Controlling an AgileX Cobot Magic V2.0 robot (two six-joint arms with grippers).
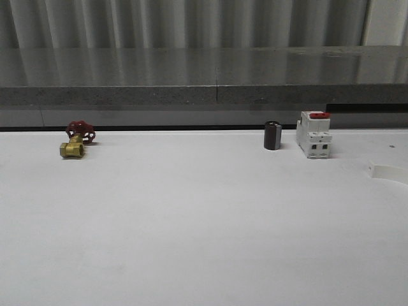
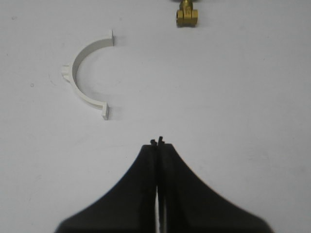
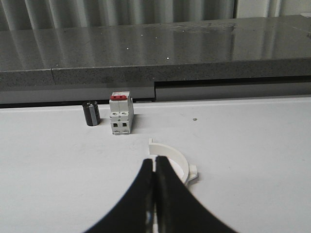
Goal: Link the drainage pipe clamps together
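Note:
One drainage pipe clamp (image 2: 76, 68), a white half-ring with flat end flanges and a small outer tab, lies flat on the white table in the left wrist view. My left gripper (image 2: 158, 141) is shut and empty, a short way from the clamp's nearer flange and apart from it. The other clamp half (image 3: 178, 158) lies just beyond my right gripper (image 3: 155, 159), which is shut with nothing between its fingers and hides part of the ring. In the front view a piece of this clamp (image 1: 389, 172) shows at the right edge.
A brass valve (image 1: 75, 143) with a red handle sits at the back left and also appears as a brass valve (image 2: 186, 14) beyond the left clamp. A black cylinder (image 1: 273, 136) and a white breaker (image 1: 313, 134) with a red top stand at the back right, before a grey ledge.

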